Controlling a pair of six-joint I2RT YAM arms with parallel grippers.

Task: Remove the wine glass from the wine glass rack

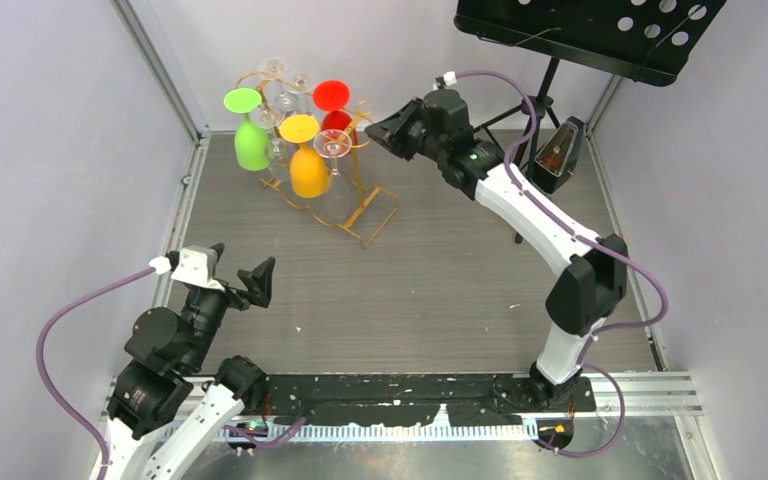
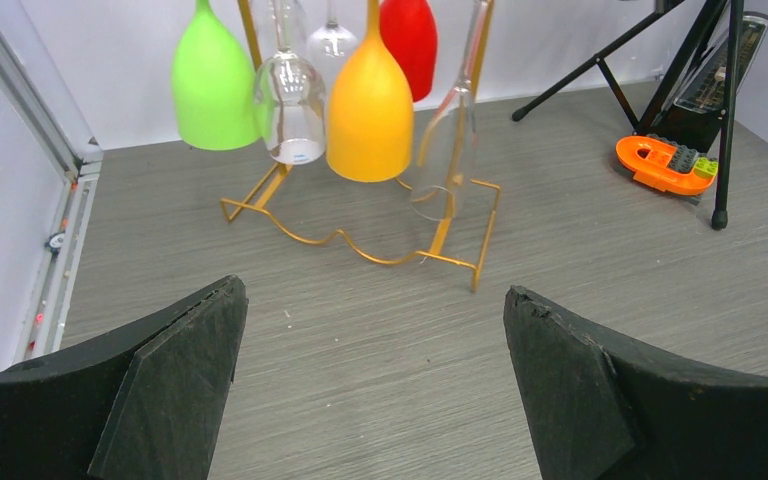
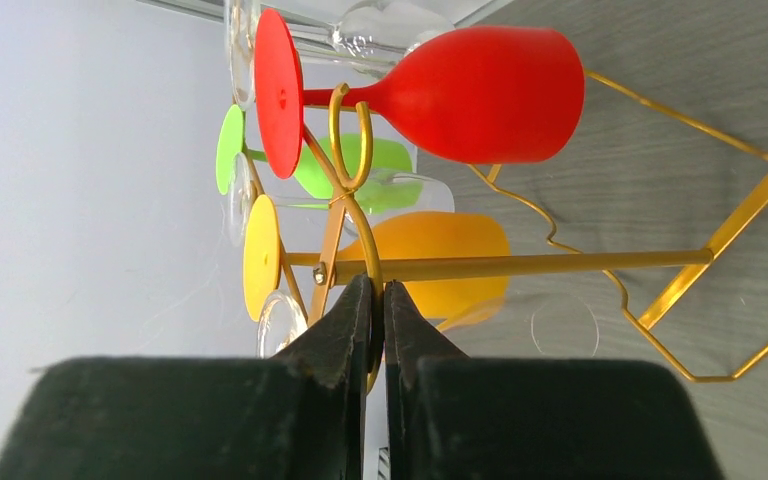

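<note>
1. Tabletop (image 1: 440, 290): grey, wood-grained, walled on three sides.

2. Black music stand (image 1: 590, 30): stood at the far right corner, its tripod feet on the tabletop.

3. Wine glass rack (image 3: 560, 264): gold wire, upright near the far left corner, its rectangular base flat on the tabletop. The task's glass had not been removed; all glasses seen hung from the rack's loops, feet up and bowls down.

4. Right gripper (image 3: 378, 290): reached across to the rack's right side at hook height. Its jaws were pressed together. A gold loop of the rack sat at the fingertips; whether wire was pinched between them could not be determined. It touched no glass.

5. Left gripper (image 2: 372, 292): hovered over the near left part of the tabletop, well apart from the rack and facing it. Its jaws were spread wide with nothing between them.

6. Glasses on the rack:
   - green glass (image 1: 251, 140), on the left side;
   - orange glass (image 1: 308, 165), on the near side;
   - red glass (image 1: 335, 100), on the far right, closest to the right gripper;
   - clear glasses (image 2: 290, 110), among the coloured ones.

7. Orange toy (image 2: 660, 160): lay by the stand's legs.
</note>
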